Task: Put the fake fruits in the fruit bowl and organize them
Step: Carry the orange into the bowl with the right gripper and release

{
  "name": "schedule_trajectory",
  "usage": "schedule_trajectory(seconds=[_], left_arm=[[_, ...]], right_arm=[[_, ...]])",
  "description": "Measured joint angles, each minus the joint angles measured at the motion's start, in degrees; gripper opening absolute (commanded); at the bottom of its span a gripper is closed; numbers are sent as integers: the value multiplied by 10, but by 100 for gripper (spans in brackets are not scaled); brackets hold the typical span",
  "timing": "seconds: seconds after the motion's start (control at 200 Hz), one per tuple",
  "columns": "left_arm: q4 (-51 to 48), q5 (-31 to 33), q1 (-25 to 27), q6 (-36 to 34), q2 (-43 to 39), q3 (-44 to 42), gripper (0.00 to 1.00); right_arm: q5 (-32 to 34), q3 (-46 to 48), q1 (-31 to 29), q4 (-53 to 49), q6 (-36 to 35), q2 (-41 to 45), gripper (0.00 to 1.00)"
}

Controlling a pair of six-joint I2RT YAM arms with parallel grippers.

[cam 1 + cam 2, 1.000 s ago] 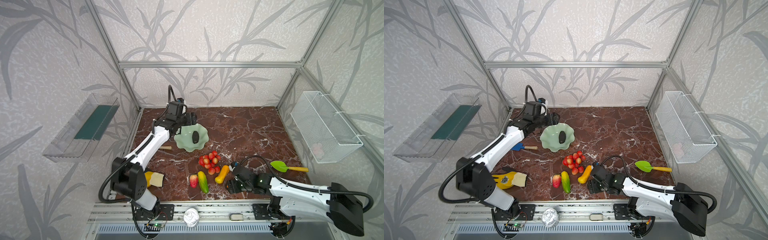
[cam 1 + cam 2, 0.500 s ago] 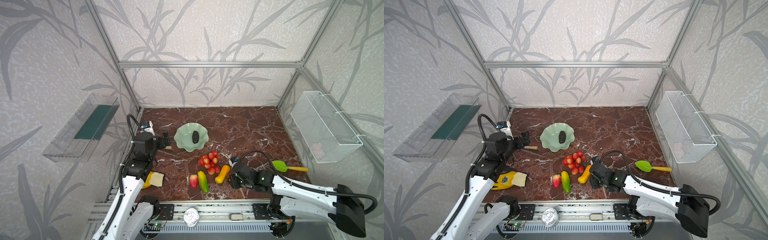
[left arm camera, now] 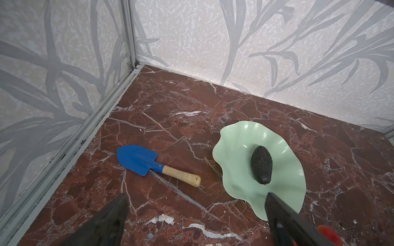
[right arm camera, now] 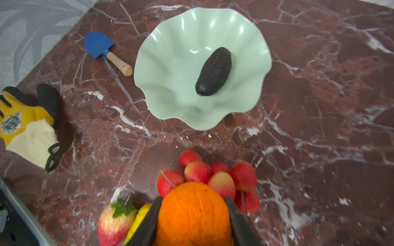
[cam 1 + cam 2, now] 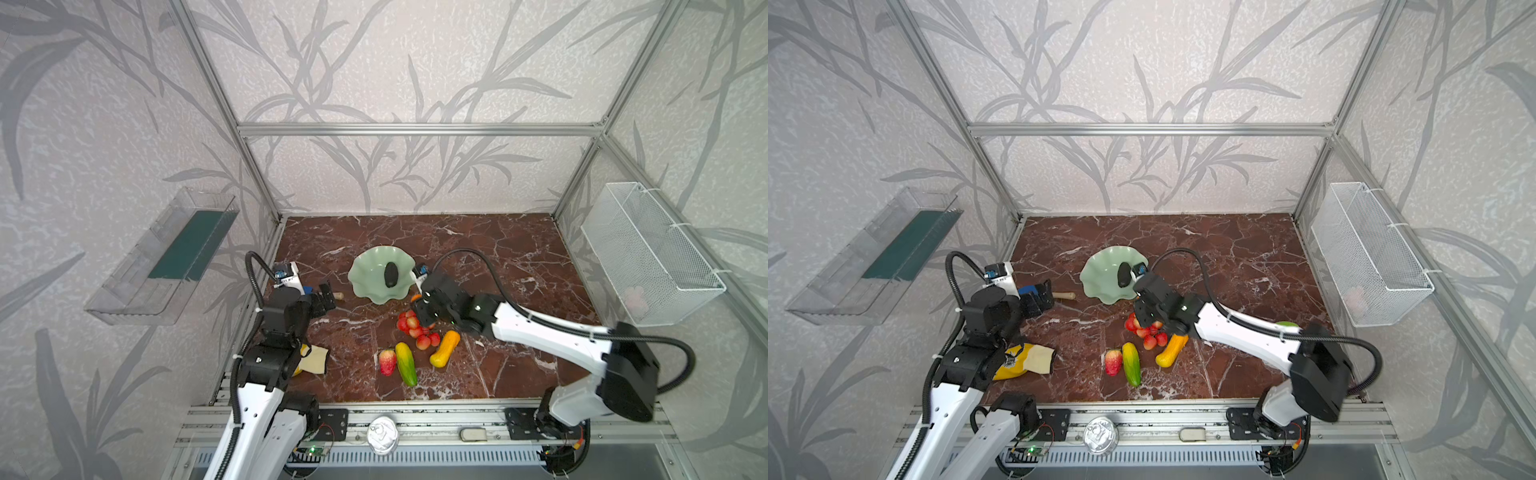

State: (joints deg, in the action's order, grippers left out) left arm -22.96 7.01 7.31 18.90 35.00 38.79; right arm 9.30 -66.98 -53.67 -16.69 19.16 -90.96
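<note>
Lower centre of the right wrist view: right fingers (image 4: pixel 147 225) clamped on the small orange (image 4: pixel 193 213), over the grape cluster (image 4: pixel 211 174). Round fruit, so it may squirt out in transit. Beyond, fruit bowl (image 4: pixel 170 70) mid-frame holds only the avocado (image 4: pixel 214 71); it's shallow, so a high drop likely rolls off. Left fingers (image 3: pixel 106 223) spread wide, empty.
</note>
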Motion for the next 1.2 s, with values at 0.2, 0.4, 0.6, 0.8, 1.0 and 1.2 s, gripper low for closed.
schedule_trajectory(seconds=[0.2,0.4,0.6,0.8,1.0,1.2], left_arm=[[-8,4,0,0,-9,0,100],[-8,8,-3,0,-27,0,100],[-8,9,-3,1,-27,-1,100],[-7,8,-3,2,-24,-3,100],[-6,2,-3,2,-21,-4,100],[-6,-22,-4,4,2,-4,99]], right_arm=[[-39,-158,31,10,-53,-197,37],[-77,-263,55,4,-69,-318,38],[-92,-287,66,-9,-68,-352,60],[-91,-304,67,-20,-66,-350,74],[-81,-263,70,-9,-61,-282,82],[-45,-112,89,57,-36,-75,91]])
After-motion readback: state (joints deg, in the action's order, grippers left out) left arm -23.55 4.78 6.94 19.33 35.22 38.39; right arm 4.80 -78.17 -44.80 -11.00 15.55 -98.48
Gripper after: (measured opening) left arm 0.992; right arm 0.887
